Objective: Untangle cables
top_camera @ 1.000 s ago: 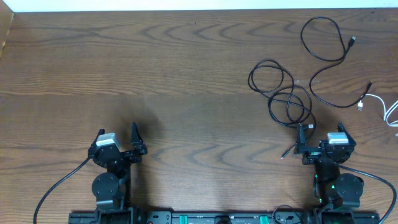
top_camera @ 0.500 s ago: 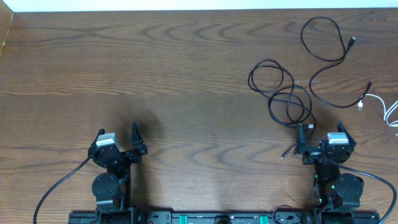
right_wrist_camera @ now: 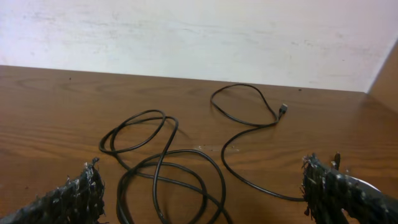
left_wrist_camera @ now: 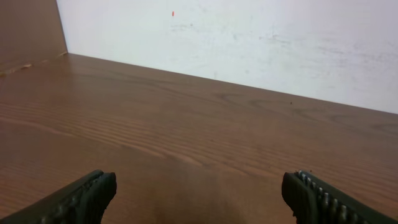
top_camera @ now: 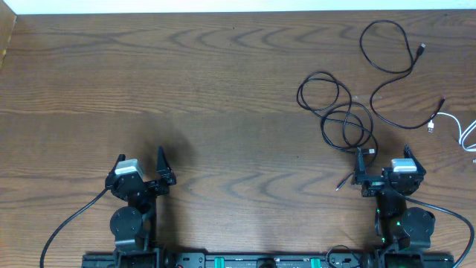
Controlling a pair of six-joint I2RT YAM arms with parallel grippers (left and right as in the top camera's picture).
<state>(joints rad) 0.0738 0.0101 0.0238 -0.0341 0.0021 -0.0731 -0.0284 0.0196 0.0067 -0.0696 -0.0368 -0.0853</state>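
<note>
Three thin cables lie on the right half of a brown wooden table [top_camera: 223, 89], all loose and none held. One black cable [top_camera: 341, 109] is coiled in overlapping loops just beyond the right gripper [top_camera: 384, 160]. Its near strand runs close beside that gripper's inner finger, and whether the two touch cannot be told. A second black cable [top_camera: 372, 100] lies farther back and to the right, with one open loop and a long curve ending in small plugs. It appears separate from the first. One white cable [top_camera: 448, 116] sits at the right edge, where the picture cuts it off, showing one plug and part of its length.

Two grippers rest near the front edge, both with jaws spread wide and nothing between them. The left gripper [top_camera: 141, 162] is well apart from every cable, over bare wood.

The right wrist view shows both black cables. The left wrist view shows only tabletop and a white wall [left_wrist_camera: 249, 43].
</note>
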